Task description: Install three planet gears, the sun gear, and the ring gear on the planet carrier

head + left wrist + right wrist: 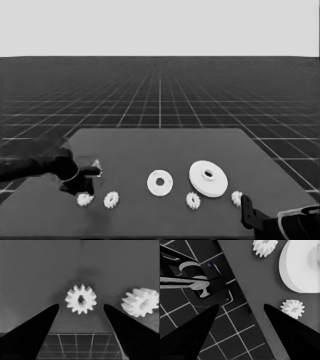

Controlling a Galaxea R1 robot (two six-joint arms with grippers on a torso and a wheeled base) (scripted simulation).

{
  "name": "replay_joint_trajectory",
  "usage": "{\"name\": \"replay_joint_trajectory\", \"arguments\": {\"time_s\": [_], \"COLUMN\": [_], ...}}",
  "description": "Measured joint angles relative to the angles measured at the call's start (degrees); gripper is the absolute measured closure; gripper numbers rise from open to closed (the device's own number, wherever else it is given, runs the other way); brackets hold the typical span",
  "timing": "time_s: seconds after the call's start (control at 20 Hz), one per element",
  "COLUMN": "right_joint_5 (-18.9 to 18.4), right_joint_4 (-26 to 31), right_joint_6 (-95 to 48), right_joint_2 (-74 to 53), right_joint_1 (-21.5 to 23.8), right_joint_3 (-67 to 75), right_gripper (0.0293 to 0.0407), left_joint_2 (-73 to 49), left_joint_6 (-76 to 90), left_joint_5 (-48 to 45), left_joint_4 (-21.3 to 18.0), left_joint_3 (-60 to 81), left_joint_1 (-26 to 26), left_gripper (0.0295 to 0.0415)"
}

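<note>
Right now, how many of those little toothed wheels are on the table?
4. One lies under the left claw at, one just beside it, one below the larger round part, and one by the right claw. None seems hidden.

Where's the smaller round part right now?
In the head view the smaller round part lies flat on the table near the middle, just left of the larger round part, apart from it, with a gear in front to its right.
</note>
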Motion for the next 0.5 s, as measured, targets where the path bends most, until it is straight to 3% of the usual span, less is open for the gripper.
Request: {"name": "replay_joint_trajectory", "arguments": {"time_s": [0.15, 0.4, 0.5], "right_joint_5": [0.0, 0.0, 0.0], "right_joint_4": [0.0, 0.0, 0.0], "right_joint_6": [0.0, 0.0, 0.0], "right_joint_2": [0.0, 0.0, 0.0], "right_joint_1": [0.0, 0.0, 0.0], "right_joint_3": [0.0, 0.0, 0.0], "right_gripper": [0.0315, 0.0315, 0.0315], "left_joint_2": [1.7, 2.13, 2.15], "left_joint_6": [0.61, 0.78, 0.79], "left_joint_5": [-2.43, -3.03, -3.06], "left_joint_4": [2.44, 2.95, 2.98], "left_joint_3": [-3.24, -4.08, -4.13], "left_joint_1": [3.54, 4.26, 4.29], "left_gripper": [0.0326, 0.0326, 0.0397]}}
